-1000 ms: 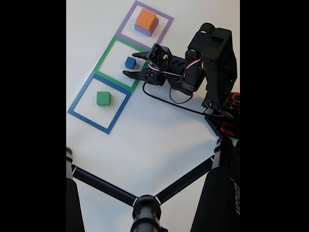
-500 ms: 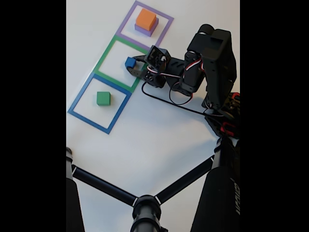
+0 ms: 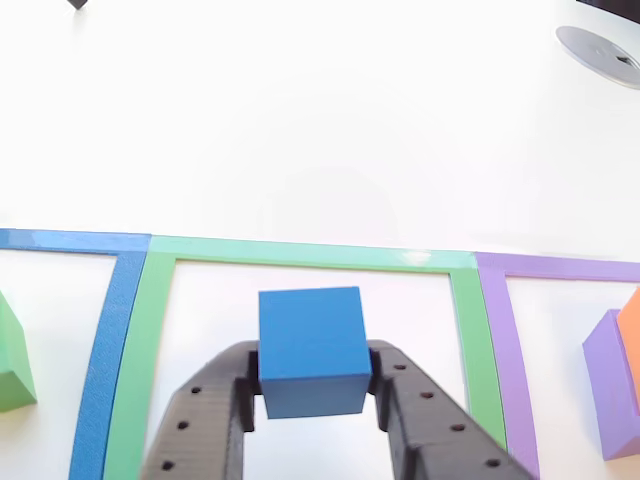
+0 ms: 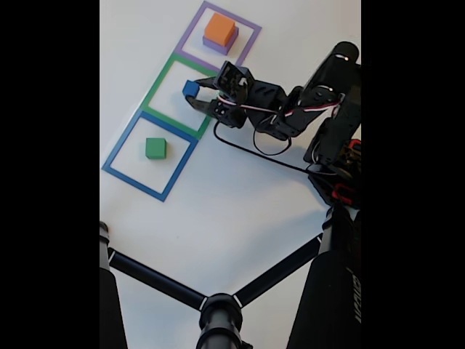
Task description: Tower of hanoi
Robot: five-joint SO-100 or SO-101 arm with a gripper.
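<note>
My gripper (image 3: 313,392) (image 4: 195,90) is shut on the small blue cube (image 3: 312,349) (image 4: 190,89), holding it over the green tape square (image 4: 155,86). Its black fingers (image 3: 215,410) press the cube's two sides. The orange block (image 4: 219,28) rests on the flat purple block (image 4: 219,46) inside the purple tape square (image 4: 248,48); the other view shows their edges at the far right, the purple block (image 3: 610,385). A green block (image 4: 155,147) (image 3: 10,350) sits alone in the blue tape square (image 4: 120,149).
The arm's base and cables (image 4: 330,145) stand at the right of the fixed view. A black tripod (image 4: 218,309) crosses the lower part of that view. A round grey disc (image 3: 598,45) lies at the far top right of the other view.
The open gripper closed around the blue cube. The arm then lifted the cube, which shifted slightly up and left in the fixed view.
</note>
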